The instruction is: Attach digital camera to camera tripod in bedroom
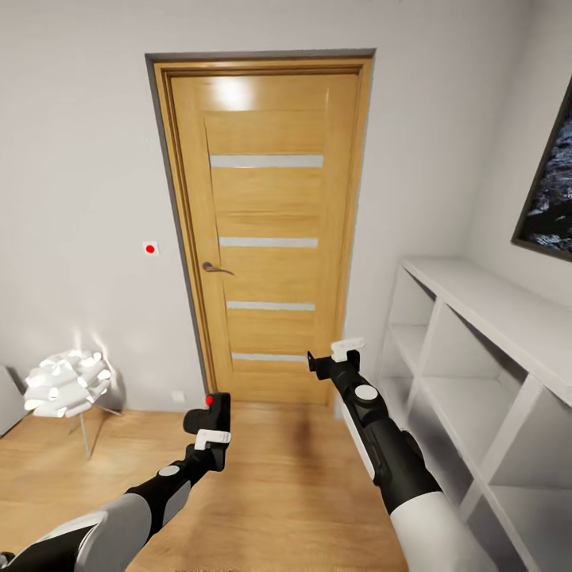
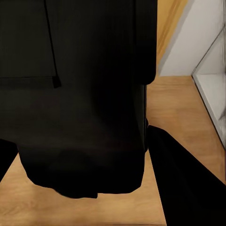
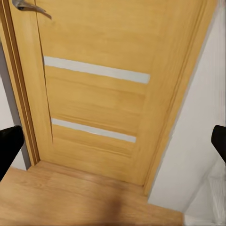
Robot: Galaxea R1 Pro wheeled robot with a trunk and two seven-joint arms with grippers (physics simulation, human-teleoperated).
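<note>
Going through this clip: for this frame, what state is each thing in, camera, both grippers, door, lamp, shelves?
digital camera: held in the left gripper, red button on top, off the floor.
left gripper: shut on the digital camera.
right gripper: open, holding nothing, aimed at the door.
door: closed, handle level.
floor lamp: lit, standing on the wood floor.
white cube shelves: compartments in view hold nothing.

Bright, even render with glare high on the door [image 1: 266, 222], a glowing lamp [image 1: 67, 384], wide-angle edge stretch
</note>
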